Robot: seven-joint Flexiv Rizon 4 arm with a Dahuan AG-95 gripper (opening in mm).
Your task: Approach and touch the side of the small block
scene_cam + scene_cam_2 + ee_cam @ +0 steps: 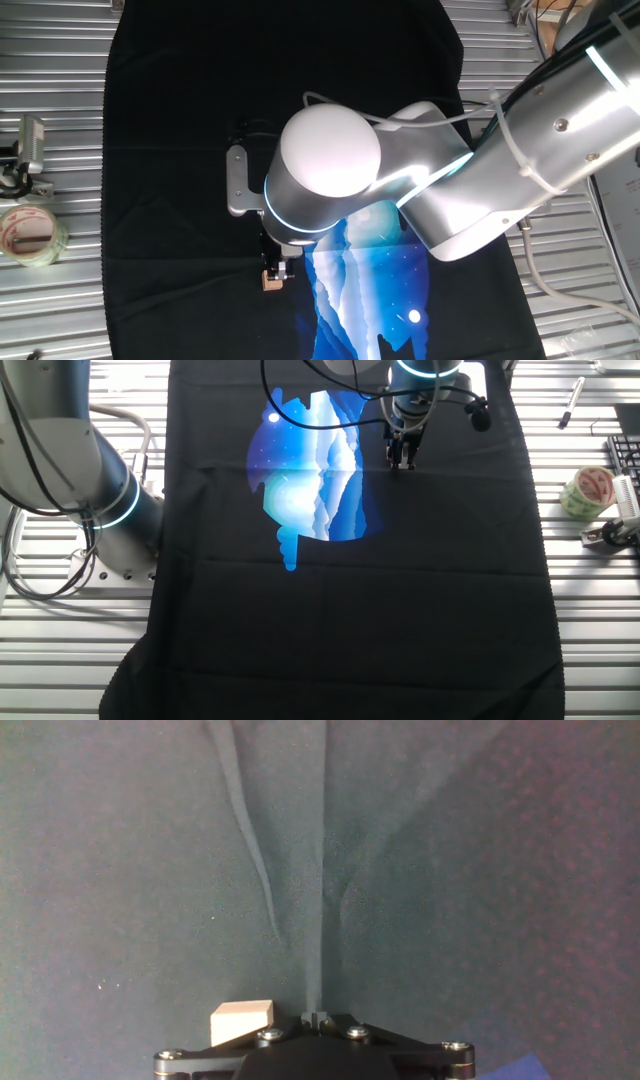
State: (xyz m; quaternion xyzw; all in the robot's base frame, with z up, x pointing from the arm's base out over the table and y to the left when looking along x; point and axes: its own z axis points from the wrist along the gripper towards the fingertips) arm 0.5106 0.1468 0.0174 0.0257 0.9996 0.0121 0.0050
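Hanging low over the black cloth (170,150), the gripper (277,266) sits just beside the small block (271,282), seemingly positioned for side contact. In the hand view the block lies at seven o'clock against the finger base; whether the fingers are spread or closed I cannot tell.

The work surface was a table (60,120) of ribbed, corrugated metal slats. A black cloth (350,620) with a blue-and-white printed graphic (310,470) lay spread across its middle, creased in several places. The small block (271,282) rested directly on the cloth, just beside the edge of the graphic. A roll of clear tape (30,235) lay on the bare metal, just beside the cloth, near a metal clip (25,155). A pen (570,402) lay on the slats beyond the cloth's edge.
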